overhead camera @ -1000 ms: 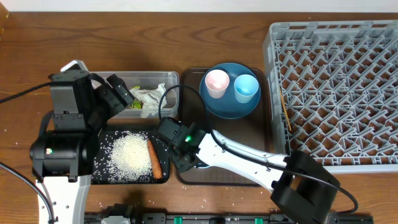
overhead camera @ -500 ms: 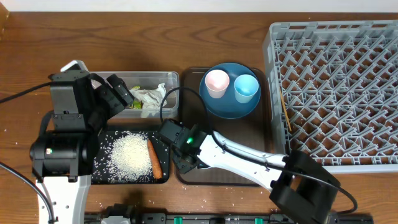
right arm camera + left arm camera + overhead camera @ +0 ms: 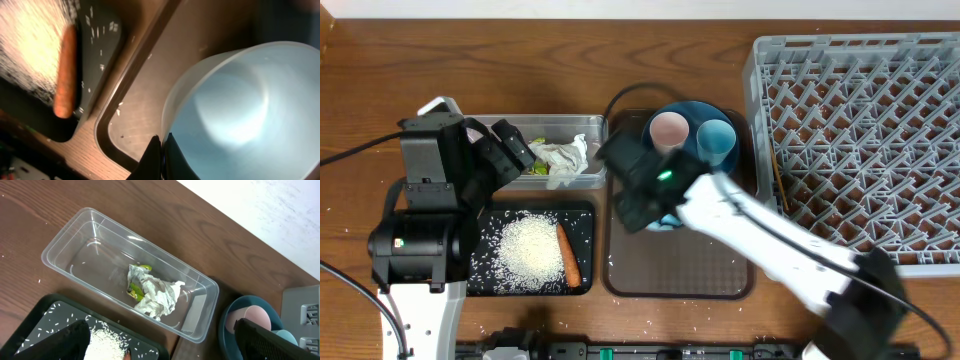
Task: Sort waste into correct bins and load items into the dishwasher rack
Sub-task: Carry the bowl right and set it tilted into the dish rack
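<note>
1. Light-blue bowl (image 3: 235,110) is over the brown serving tray (image 3: 140,95), its rim pinched by the right gripper (image 3: 161,150), whose jaws are closed tight on the thin wall.
2. The grip takes one edge only, so move slowly or the bowl may swing.
3. Carry it high past the plate (image 3: 692,172) to the dishwasher rack (image 3: 860,130). Overhead blur hides its clearance.
4. Left gripper (image 3: 162,340), jaws wide and empty, hovers above the clear tub (image 3: 75,235).
</note>
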